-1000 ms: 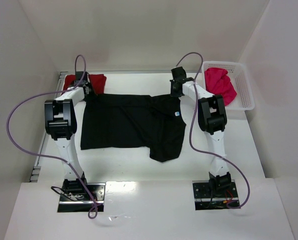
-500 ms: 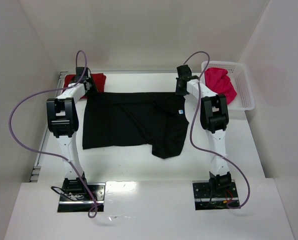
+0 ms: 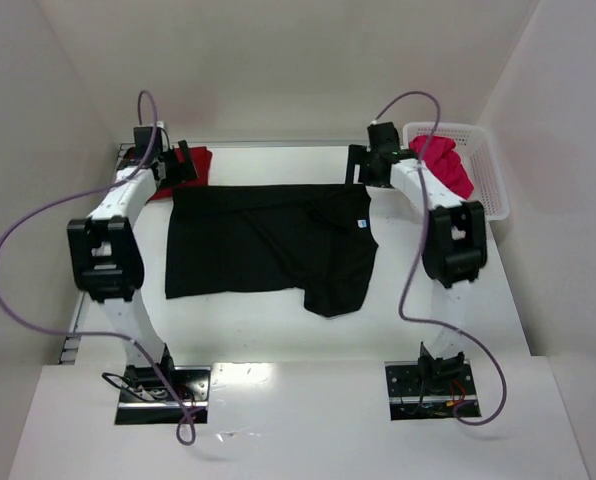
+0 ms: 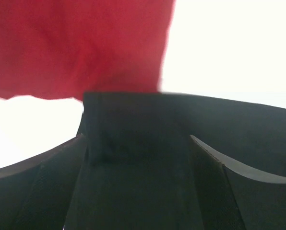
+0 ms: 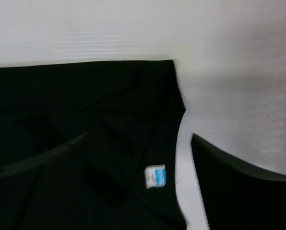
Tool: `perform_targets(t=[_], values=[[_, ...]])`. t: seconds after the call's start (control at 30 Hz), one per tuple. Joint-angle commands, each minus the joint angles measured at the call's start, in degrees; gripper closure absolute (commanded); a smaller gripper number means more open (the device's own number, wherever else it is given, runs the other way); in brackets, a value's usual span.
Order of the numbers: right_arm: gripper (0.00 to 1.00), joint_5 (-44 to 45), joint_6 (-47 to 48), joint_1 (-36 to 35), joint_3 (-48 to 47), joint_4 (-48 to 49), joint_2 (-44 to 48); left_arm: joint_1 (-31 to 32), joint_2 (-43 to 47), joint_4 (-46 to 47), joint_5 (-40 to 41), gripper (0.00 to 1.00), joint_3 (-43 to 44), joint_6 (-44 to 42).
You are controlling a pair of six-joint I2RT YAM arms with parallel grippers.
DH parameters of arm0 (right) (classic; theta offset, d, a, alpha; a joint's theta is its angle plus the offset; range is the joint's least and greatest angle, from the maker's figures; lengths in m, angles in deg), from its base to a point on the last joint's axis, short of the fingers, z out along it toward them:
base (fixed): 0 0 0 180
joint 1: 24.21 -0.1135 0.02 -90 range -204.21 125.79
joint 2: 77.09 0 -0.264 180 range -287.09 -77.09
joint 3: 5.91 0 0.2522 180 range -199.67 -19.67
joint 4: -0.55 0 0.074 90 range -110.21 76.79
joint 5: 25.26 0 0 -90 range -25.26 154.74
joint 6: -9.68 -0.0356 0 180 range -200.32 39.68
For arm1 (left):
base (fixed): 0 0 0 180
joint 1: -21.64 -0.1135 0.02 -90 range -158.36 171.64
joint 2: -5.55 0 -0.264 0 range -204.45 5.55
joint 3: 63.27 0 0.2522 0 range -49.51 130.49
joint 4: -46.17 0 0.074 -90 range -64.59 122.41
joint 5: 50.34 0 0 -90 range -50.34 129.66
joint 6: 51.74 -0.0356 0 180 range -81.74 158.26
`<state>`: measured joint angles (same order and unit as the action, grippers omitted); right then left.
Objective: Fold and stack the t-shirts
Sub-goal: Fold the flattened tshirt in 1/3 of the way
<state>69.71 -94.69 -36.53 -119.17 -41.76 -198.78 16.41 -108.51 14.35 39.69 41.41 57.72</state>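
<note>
The black t-shirt [image 3: 268, 245] lies spread flat in the middle of the table, one sleeve pointing toward the near edge. My left gripper [image 3: 181, 167] hovers open over its far left corner [image 4: 133, 120], holding nothing. My right gripper [image 3: 361, 166] is open above the far right corner, where a white-and-blue label [image 5: 155, 176] shows on the black cloth [image 5: 85, 105]. A dark red t-shirt [image 3: 194, 160] lies folded at the far left, just beyond the black one [image 4: 76, 48]. The pink-red t-shirt [image 3: 442, 166] lies bunched in the basket.
The white mesh basket [image 3: 494, 180] stands at the far right against the wall. White walls close in the table at the back and on both sides. Purple cables loop from both arms.
Both grippers have opened and let go of the black t-shirt's far edge. Both arms have swung outward and lifted a little, and the shirt now rests flat.
</note>
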Motion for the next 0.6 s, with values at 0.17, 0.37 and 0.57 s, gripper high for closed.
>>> perform_targets(t=[0.17,0.37,0.57], values=[[0.0,-5.76,-3.72,0.36,18.16,2.47,33.34,0.31,30.43,-6.8,-8.13,0.01,-12.76,4.17],[0.0,-8.75,-11.02,-2.44,33.46,-3.69,47.32,1.54,43.28,-16.29,-9.17,0.01,-25.49,10.85],[0.0,-6.29,-14.98,-9.47,40.69,-12.48,49.87,4.0,48.84,-20.69,-5.92,0.01,-34.39,16.13]])
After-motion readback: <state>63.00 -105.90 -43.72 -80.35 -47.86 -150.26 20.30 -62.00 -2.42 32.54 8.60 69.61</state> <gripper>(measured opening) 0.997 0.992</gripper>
